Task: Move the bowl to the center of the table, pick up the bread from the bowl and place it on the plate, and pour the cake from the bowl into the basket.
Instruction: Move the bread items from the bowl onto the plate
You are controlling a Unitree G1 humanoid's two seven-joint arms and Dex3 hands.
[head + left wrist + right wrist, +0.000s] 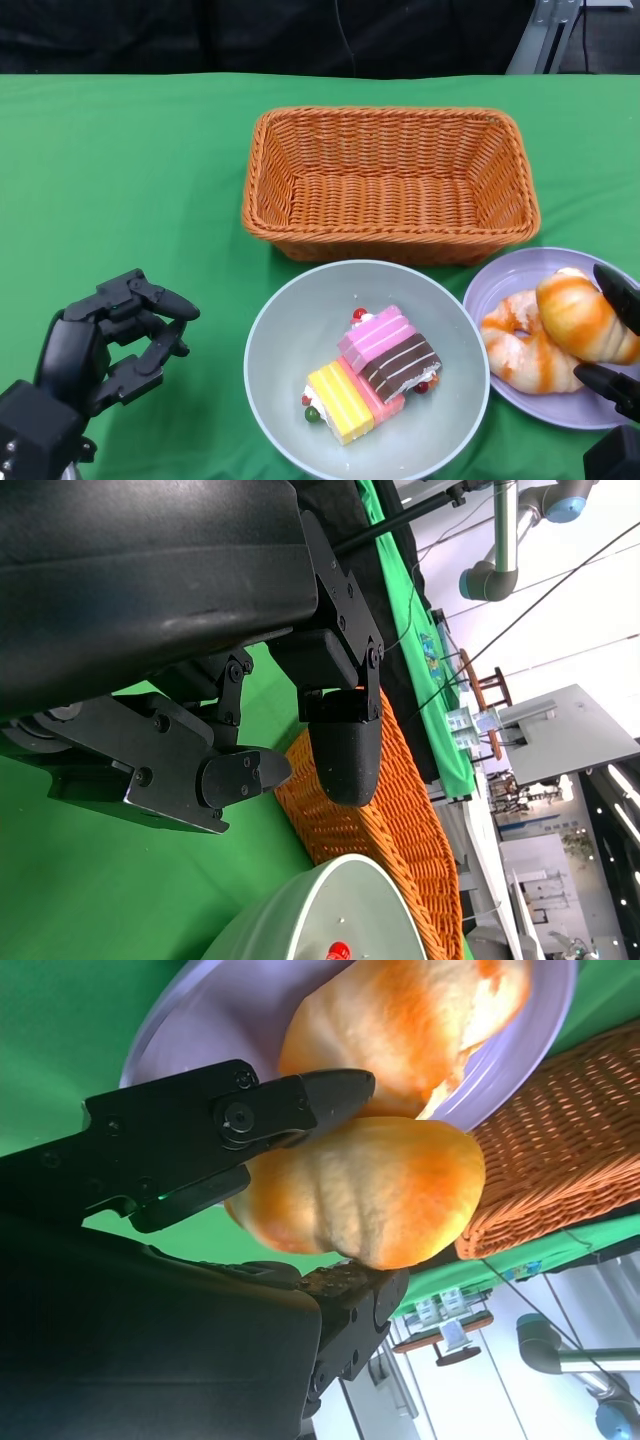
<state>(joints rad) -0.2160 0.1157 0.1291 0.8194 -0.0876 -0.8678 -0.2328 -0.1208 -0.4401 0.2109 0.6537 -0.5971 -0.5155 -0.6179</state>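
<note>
The pale grey-green bowl (262, 340) sits at the front centre with pink, yellow and brown cake slices (375, 370) inside. Just behind it stands the orange wicker basket (390, 180). A lavender plate (500, 285) lies to the bowl's right and carries one glazed bread (520, 345). My right hand (612, 388) grips a second orange bread (585, 315) over the plate. In the right wrist view its fingers (300, 1100) press both sides of that bread (370, 1195). My left hand (110, 340) hovers left of the bowl, fingers loosely curled and holding nothing.
A green cloth covers the table (120, 180), with bare cloth left of the basket. The left wrist view shows the basket's side (390, 820) and the bowl's rim (330, 910) beyond my left hand (200, 680). Lab furniture stands past the table's far edge.
</note>
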